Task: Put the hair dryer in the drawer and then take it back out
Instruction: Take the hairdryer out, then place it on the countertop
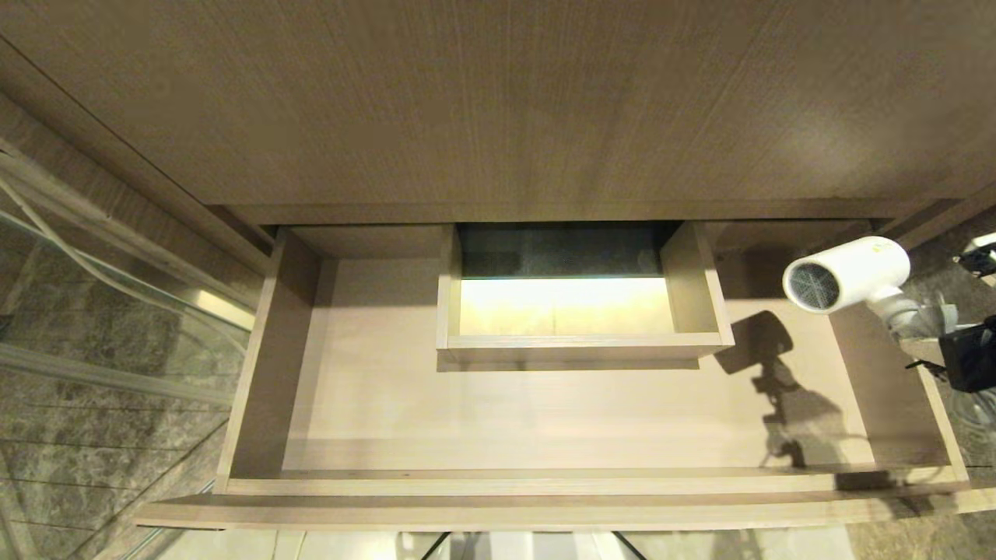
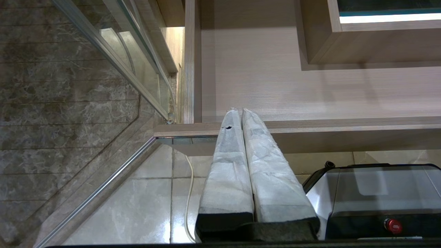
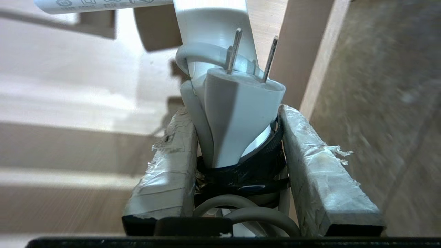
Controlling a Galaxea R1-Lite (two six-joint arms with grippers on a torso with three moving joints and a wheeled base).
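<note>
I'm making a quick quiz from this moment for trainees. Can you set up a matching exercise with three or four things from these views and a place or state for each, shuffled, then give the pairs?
Things:
1. hair dryer
2. drawer
3. left gripper
4. right gripper

Places or states:
A. pulled open, nothing lying on its floor
B. fingers pressed together, holding nothing, near the drawer's front edge
C. held up above the drawer's right end, grille facing the camera
D. clamped on the handle, with the plug and cord bundled there

Pairs: 1-C, 2-A, 3-B, 4-D

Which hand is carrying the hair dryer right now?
The right hand, clamped around the hair dryer handle and plug beside the open drawer; the left hand is shut and empty.
</note>
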